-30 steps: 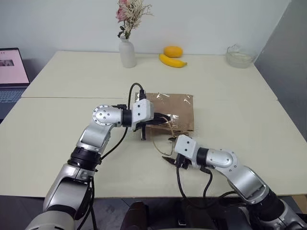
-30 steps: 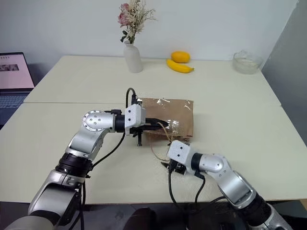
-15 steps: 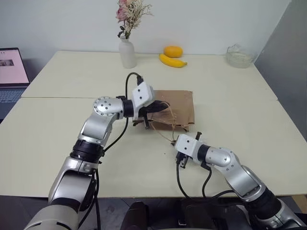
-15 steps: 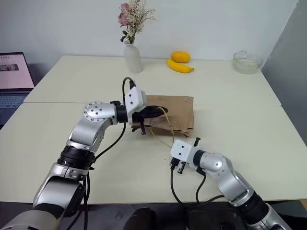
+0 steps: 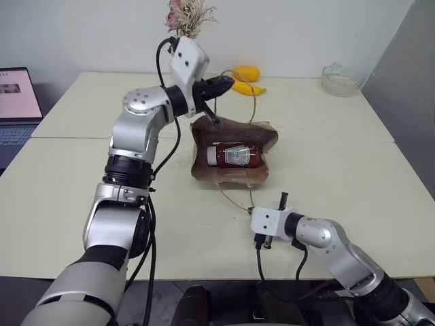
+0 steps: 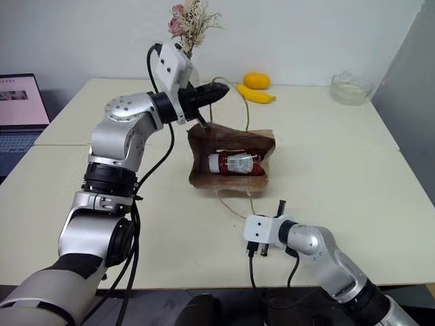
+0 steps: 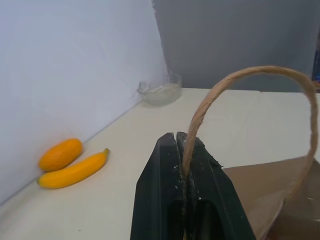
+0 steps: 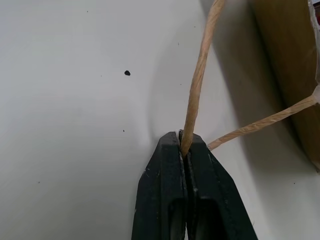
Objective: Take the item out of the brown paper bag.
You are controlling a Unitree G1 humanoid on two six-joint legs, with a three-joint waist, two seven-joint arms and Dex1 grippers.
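Note:
The brown paper bag lies in the middle of the table with its mouth pulled open toward me. Inside it lies the item, a red ketchup bottle with a white label and cap. My left gripper is raised above the bag's far left corner, shut on the upper twine handle, which arches loosely over to the bag. My right gripper rests low on the table in front of the bag, shut on the lower twine handle, which trails from the bag's near edge.
A banana and an orange fruit lie at the back of the table beside a vase of dried flowers. A glass bowl sits at the far right, a laptop at the far left.
My left gripper rose and went back with the upper handle, lifting the bag's top side and opening its mouth so the item came into sight. My right gripper shut on the lower handle.

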